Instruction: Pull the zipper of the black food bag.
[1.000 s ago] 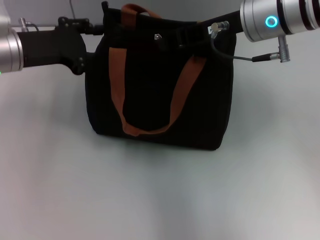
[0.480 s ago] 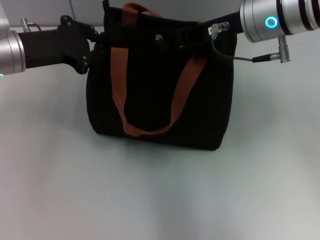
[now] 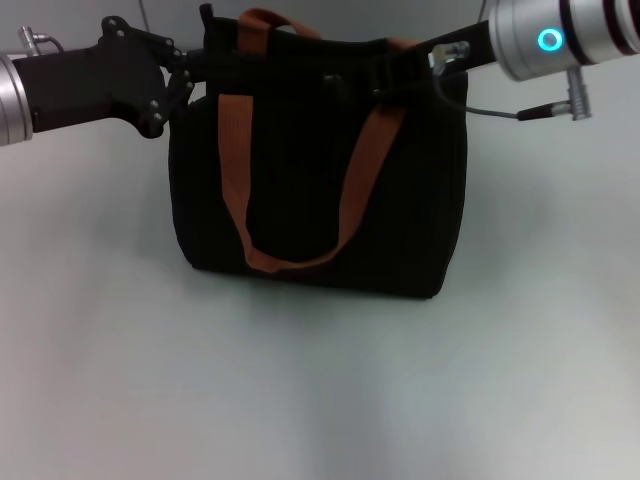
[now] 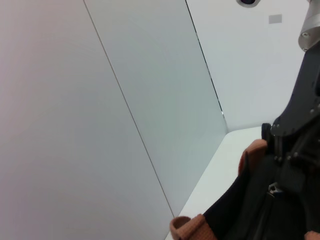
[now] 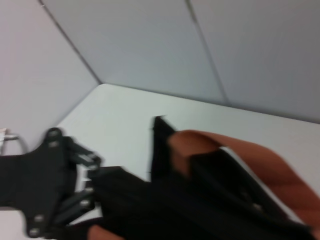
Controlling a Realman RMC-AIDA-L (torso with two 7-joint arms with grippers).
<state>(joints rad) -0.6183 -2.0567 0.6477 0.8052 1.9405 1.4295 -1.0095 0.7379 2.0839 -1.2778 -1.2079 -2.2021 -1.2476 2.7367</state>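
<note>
Head view: your left gripper (image 3: 192, 72) pinches the black food bag (image 3: 310, 200) corner, right gripper (image 3: 385, 75) is shut, zipper (image 4: 273, 188) just beside it; grab and pull next.

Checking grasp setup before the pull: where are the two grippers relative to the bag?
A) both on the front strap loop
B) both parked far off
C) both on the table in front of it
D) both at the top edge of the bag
D: the left gripper sits at the upper left corner of the black food bag and the right gripper at the middle of its top edge, in the head view.
</note>
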